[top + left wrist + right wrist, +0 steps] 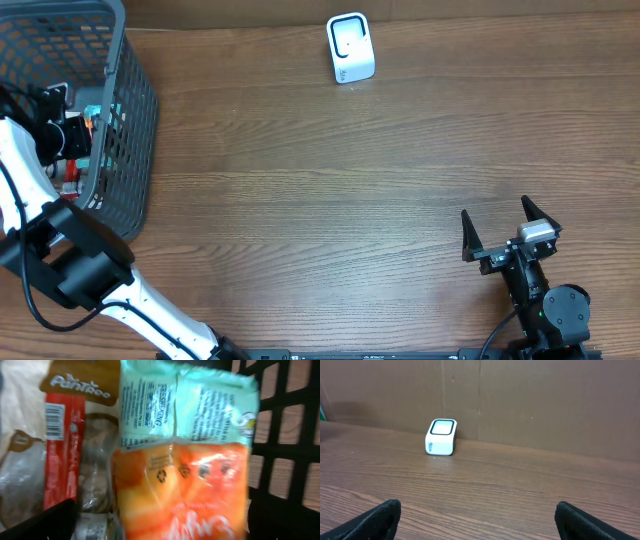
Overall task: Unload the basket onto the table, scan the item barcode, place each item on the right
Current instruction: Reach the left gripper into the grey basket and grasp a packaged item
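Note:
Several snack packets lie in the grey mesh basket (135, 110) at the far left. The left wrist view shows an orange packet (185, 490), a mint-green packet (190, 405) with a barcode on it, and a brown-and-red PanTree packet (65, 435) with a barcode strip. My left gripper (160, 532) hangs open inside the basket, close over the orange packet, holding nothing; one dark finger (37, 522) shows at the lower left. The white barcode scanner (350, 47) (441, 436) stands at the table's far edge. My right gripper (496, 212) (477, 512) is open and empty near the front right.
The basket's dark mesh wall (285, 435) is close on the right of the packets. A brown board wall (520, 395) rises right behind the scanner. Wooden tabletop (330, 200) stretches between the basket, the scanner and my right arm.

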`<state>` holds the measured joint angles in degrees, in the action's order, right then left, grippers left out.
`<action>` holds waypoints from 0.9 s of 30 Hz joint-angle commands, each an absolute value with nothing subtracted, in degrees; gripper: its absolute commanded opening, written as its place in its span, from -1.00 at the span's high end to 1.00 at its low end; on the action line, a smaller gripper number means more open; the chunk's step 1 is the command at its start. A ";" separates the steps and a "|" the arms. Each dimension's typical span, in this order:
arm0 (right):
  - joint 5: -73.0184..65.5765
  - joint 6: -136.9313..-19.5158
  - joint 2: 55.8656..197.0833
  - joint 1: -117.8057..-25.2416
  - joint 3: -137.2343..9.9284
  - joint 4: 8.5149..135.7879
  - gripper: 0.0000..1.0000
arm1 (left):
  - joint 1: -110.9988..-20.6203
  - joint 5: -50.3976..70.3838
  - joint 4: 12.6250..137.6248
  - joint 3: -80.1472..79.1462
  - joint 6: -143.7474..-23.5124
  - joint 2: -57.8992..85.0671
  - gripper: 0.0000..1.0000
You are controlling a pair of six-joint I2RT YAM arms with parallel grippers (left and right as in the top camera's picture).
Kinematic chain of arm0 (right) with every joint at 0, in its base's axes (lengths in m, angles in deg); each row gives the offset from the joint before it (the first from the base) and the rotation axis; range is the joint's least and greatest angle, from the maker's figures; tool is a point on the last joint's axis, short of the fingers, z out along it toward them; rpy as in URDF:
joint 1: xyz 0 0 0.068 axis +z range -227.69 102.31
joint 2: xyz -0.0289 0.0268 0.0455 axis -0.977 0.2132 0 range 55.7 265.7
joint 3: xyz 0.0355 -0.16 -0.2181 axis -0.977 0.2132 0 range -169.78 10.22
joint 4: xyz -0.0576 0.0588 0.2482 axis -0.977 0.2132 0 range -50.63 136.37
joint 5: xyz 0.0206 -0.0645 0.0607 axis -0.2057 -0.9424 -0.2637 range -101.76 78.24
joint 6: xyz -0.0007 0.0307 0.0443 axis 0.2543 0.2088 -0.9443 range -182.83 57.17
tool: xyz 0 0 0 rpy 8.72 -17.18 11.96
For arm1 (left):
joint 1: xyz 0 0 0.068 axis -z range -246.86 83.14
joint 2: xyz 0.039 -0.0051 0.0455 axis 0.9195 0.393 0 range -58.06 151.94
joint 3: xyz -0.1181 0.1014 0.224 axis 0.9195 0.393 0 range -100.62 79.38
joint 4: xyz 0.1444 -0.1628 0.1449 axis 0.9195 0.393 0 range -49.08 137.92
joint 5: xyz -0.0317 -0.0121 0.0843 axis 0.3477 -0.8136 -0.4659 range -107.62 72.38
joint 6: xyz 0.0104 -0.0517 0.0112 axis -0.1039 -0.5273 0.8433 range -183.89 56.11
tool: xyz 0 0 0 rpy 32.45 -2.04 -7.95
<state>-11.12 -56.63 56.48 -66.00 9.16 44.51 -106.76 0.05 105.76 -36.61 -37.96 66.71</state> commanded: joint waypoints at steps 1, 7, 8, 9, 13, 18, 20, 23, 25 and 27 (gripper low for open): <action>-11.03 -56.34 56.41 -65.83 9.75 44.19 -1.00 | -106.96 0.79 106.02 -37.35 -36.67 69.11 -1.00; -11.03 -56.34 56.41 -65.83 9.75 44.19 -1.00 | -106.87 0.20 105.98 -37.35 -36.69 72.74 -0.94; -11.03 -56.34 56.41 -65.83 9.75 44.19 -1.00 | -106.85 0.20 105.98 -37.35 -36.69 73.00 -0.90; -11.03 -56.34 56.41 -65.83 9.75 44.19 -1.00 | -106.82 0.22 105.93 -37.35 -36.69 73.13 -0.84; -11.03 -56.34 56.41 -65.83 9.75 44.19 -1.00 | -106.80 0.24 105.54 -37.37 -36.71 73.11 -0.37; -11.03 -56.34 56.41 -65.83 9.75 44.19 -1.00 | -106.80 0.22 105.87 -37.48 -37.61 73.05 0.14; -11.03 -56.34 56.41 -65.83 9.75 44.19 -1.00 | -106.80 0.20 106.19 -37.81 -39.21 73.05 0.18; -11.03 -56.34 56.41 -65.83 9.75 44.19 -1.00 | -106.80 0.16 106.89 -39.30 -41.33 72.74 0.24; -11.03 -56.34 56.41 -65.83 9.75 44.19 -1.00 | -106.80 0.16 106.94 -40.43 -42.57 71.80 0.32; -11.03 -56.34 56.41 -65.83 9.75 44.19 -1.00 | -106.80 0.16 106.85 -41.35 -43.69 70.29 0.37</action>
